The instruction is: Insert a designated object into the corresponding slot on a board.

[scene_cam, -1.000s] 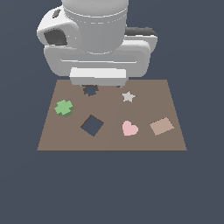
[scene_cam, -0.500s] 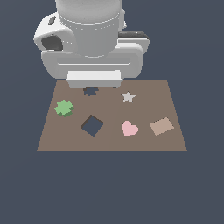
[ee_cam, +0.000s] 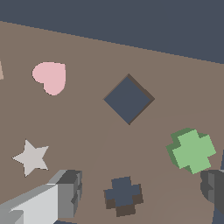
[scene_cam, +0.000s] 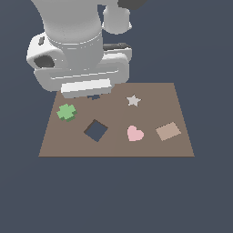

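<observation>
The green clover block (scene_cam: 67, 112) lies flat on the brown board (scene_cam: 150, 146) near its edge at the exterior view's left; it also shows in the wrist view (ee_cam: 191, 151). The clover-shaped slot (ee_cam: 123, 196) is a dark cutout; in the exterior view only a sliver of it (scene_cam: 94, 97) shows under the arm's hand (scene_cam: 86, 87). My gripper (ee_cam: 140, 192) is open and empty above the board. Its fingers (ee_cam: 65, 192) stand wide apart, one on each side of the slot. The green block lies close to one finger, untouched.
A dark square hole set like a diamond (scene_cam: 96, 130) is mid-board, also in the wrist view (ee_cam: 128, 99). A pink heart (scene_cam: 134, 133), a grey star (scene_cam: 133, 100) and a tan rectangle (scene_cam: 168, 131) lie toward the exterior view's right. The arm's body hides the board's far left corner.
The arm has moved toward the exterior view's left and lower over the board, now covering most of the slot. The pieces have not moved.
</observation>
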You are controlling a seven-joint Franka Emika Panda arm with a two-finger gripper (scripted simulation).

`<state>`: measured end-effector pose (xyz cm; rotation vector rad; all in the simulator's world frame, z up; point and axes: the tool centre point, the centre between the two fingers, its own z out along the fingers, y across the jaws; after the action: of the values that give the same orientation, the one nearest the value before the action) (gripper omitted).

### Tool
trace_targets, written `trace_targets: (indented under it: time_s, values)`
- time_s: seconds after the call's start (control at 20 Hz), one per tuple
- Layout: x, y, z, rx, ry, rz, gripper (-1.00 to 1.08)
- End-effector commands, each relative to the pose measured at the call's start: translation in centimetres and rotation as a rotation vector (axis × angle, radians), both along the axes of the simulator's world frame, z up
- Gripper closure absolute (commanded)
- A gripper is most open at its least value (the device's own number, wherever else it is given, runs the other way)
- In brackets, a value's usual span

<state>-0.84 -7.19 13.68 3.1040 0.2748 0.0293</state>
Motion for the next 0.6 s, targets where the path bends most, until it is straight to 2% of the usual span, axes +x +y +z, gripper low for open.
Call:
trace_targets:
  time_s: [0.0, 0.55]
  values:
    - [-0.2, -1.3, -1.0, 0.002, 0.003, 0.044, -0.92]
    - [-0.2, -7.0, -5.7, 0.014, 0.016, 0.253, -0.92]
